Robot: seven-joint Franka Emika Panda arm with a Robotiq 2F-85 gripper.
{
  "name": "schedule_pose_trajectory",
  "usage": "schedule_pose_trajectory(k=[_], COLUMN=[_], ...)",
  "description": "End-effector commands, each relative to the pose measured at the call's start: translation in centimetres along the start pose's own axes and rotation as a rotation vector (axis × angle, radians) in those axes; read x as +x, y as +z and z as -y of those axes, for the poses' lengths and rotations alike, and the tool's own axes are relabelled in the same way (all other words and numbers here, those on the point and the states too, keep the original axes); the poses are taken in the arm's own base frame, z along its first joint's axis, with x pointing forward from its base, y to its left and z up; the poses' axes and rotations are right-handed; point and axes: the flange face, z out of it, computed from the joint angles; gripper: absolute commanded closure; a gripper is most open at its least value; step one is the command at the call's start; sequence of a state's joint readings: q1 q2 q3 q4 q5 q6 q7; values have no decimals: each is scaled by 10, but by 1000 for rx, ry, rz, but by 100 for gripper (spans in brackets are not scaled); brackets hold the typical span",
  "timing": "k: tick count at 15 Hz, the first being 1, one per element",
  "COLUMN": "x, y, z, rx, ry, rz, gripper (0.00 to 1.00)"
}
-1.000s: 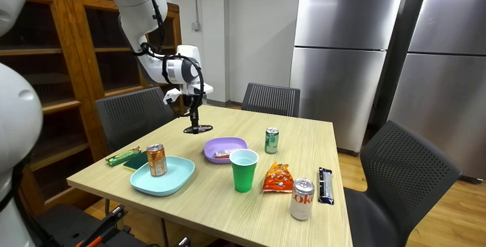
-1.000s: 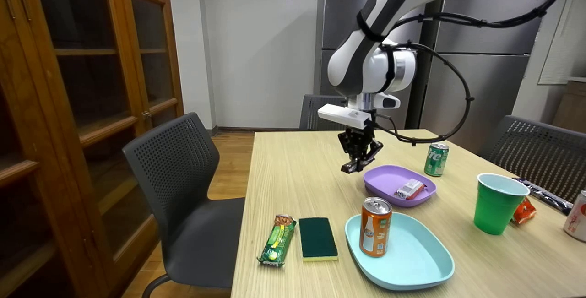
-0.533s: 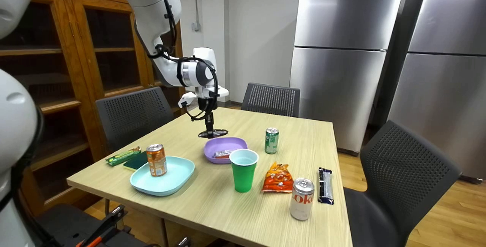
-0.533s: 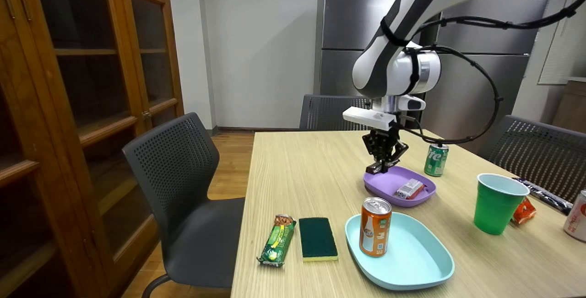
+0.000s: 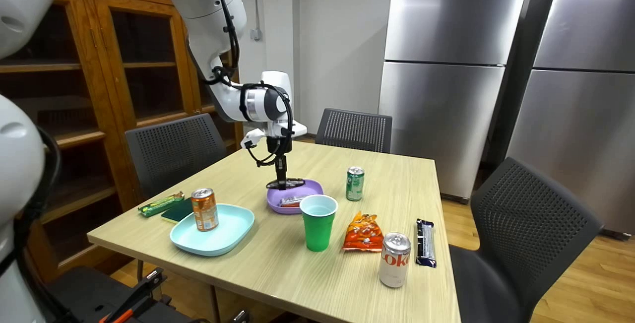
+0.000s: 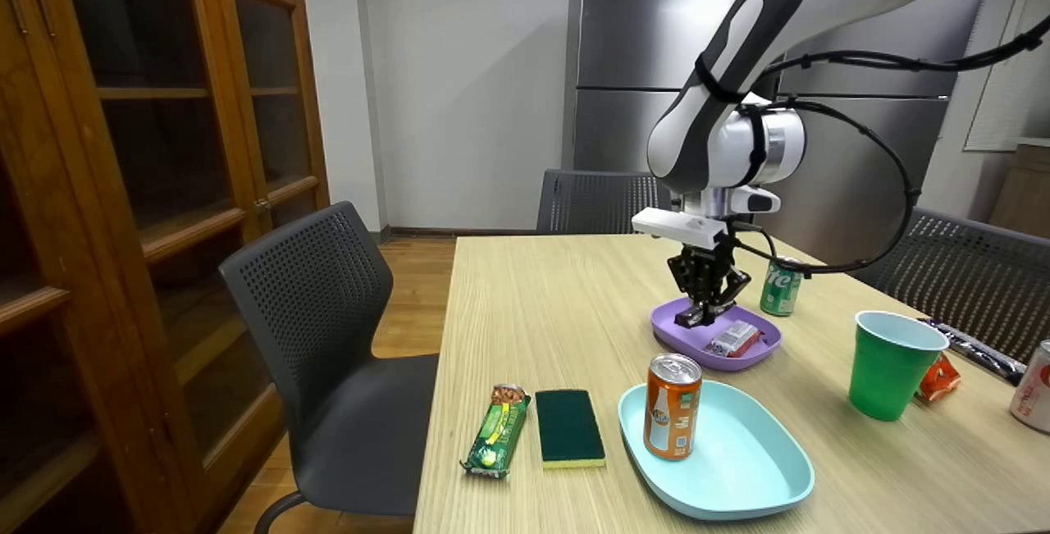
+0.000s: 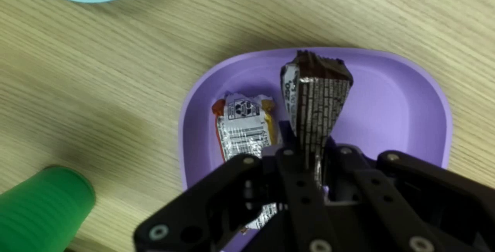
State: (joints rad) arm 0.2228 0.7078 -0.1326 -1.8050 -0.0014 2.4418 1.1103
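Observation:
In the wrist view my gripper (image 7: 309, 138) is shut on a brown wrapped bar (image 7: 320, 101), whose far end sticks out beyond the fingers. The bar hangs over the purple plate (image 7: 383, 128); whether it touches the plate I cannot tell. On that plate, to the left of the held bar, lies a silver wrapped bar (image 7: 244, 128) with red and yellow edges, its lower part largely hidden by the gripper. Both exterior views show the gripper (image 5: 282, 185) low over the far part of the purple plate (image 6: 671, 340), the held bar lying roughly level.
Close by stand a green cup (image 5: 318, 231), a green can (image 5: 354, 184) and a turquoise plate (image 6: 738, 476) bearing an orange can (image 6: 673, 407). Farther off are a snack bag (image 5: 363, 233), a Coke can (image 5: 395, 261), a dark-wrapped bar (image 5: 425, 243), a green-wrapped bar (image 6: 497, 431) and a sponge (image 6: 569, 427).
The arm has carried the brown bar from the bare table beside the purple plate to over it, and has come down lower. The grip has stayed shut. Objects on the table have not moved.

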Motion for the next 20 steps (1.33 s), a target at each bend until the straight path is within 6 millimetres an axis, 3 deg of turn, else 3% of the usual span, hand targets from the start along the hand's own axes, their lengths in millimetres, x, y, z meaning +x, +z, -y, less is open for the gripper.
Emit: schedule_pose_trajectory(k=[1,5,6,7,15,20], x=[8,13,13,13,8,13], y=[5,12,13,13,-29,-67], z=[1,1,0,1,0,-4], rx=[-30,-42,-45,-45,6,50], ry=[1,10,11,12,-2,-14], rz=[-6,-6,-2,1,-32,-65], gripper=[96,96,72,59,2,0])
